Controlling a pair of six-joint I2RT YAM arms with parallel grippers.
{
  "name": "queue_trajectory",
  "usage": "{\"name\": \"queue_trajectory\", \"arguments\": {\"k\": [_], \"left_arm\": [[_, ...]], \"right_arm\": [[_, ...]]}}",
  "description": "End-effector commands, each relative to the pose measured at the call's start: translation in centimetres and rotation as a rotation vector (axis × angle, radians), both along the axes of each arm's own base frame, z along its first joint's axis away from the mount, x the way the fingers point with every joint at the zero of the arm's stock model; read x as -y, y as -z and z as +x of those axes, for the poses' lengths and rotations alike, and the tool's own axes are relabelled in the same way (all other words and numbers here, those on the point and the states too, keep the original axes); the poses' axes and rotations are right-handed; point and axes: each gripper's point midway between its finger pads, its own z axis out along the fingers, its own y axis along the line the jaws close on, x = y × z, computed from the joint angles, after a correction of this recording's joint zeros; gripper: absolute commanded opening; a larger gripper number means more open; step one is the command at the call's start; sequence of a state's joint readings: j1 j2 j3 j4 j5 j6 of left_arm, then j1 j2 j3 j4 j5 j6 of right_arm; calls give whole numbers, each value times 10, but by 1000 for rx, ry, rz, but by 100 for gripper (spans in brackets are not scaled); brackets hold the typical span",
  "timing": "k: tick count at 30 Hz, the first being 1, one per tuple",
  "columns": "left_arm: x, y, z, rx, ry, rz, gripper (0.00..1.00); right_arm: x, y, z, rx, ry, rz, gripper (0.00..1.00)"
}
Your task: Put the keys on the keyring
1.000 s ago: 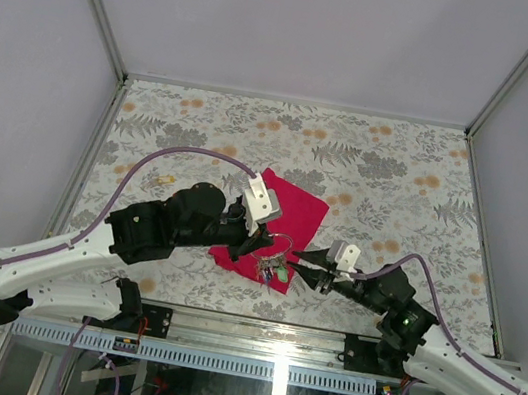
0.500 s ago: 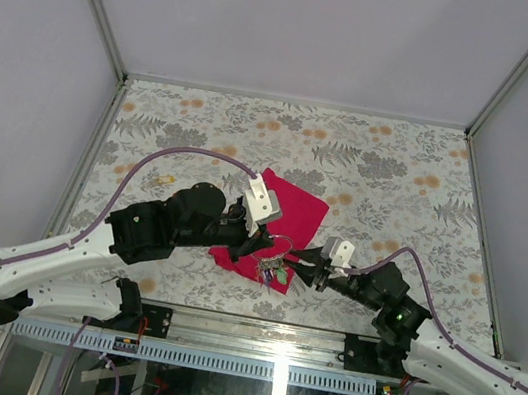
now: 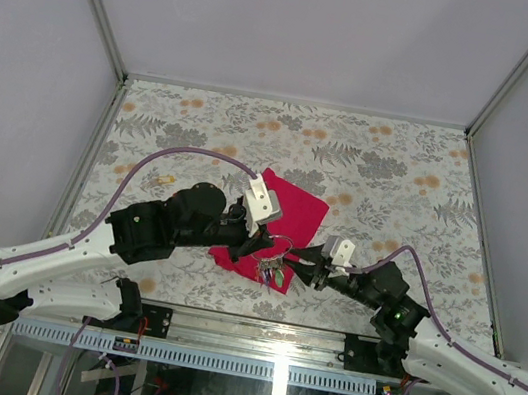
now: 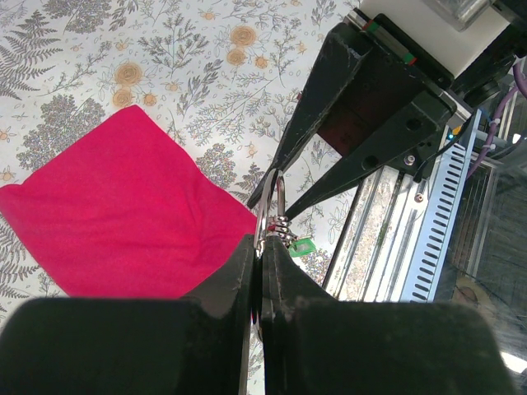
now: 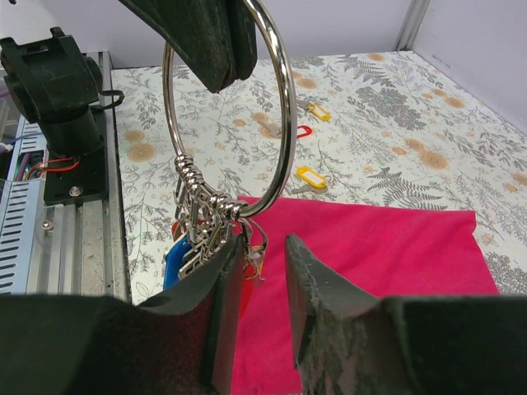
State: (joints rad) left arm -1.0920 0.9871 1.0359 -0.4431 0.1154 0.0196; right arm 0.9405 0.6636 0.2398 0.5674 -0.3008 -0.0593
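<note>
My left gripper (image 3: 264, 244) is shut on the keyring (image 3: 280, 251), a thin silver ring held upright above the front edge of the magenta cloth (image 3: 292, 212). In the left wrist view its fingers (image 4: 239, 271) pinch the ring (image 4: 276, 197), with a green tag (image 4: 301, 245) hanging below. My right gripper (image 3: 298, 261) is open, its tips (image 5: 262, 247) at the ring's (image 5: 285, 123) lower part, beside the hanging bunch of keys and tags (image 5: 198, 222). Loose keys with a yellow tag (image 5: 309, 175) and a red tag (image 5: 302, 132) lie on the table beyond.
The floral tablecloth (image 3: 400, 170) covers the table, walled on three sides. The left arm's base (image 5: 62, 107) and the metal front rail (image 4: 428, 214) stand close by. Another yellow-tagged key (image 5: 318, 113) lies farther off.
My right gripper has crept a little left, closer to the hanging bunch. My left gripper holds the ring where it was.
</note>
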Motion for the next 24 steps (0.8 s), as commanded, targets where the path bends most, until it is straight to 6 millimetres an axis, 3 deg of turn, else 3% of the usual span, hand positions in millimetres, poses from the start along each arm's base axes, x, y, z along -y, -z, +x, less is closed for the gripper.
{"name": "queue_trajectory", "arguments": {"k": [1,8,17,22,24], "left_arm": [[8,-32,4,42,6,-90,0],[8,-33,3,43,6,-92,0],[9,-34,3,41,8,-93,0],[10,-34,4,42,6,-94,0],[10,-35,5,43,4,-98,0]], "right_arm": [[-4,-35,2,60,1,98,31],[0,-38,7,70,37,117,22],[1,-37,7,68,39,122,34],[-1,-35,7,61,33,126,35],[-2,-35,7,61,31,130,30]]}}
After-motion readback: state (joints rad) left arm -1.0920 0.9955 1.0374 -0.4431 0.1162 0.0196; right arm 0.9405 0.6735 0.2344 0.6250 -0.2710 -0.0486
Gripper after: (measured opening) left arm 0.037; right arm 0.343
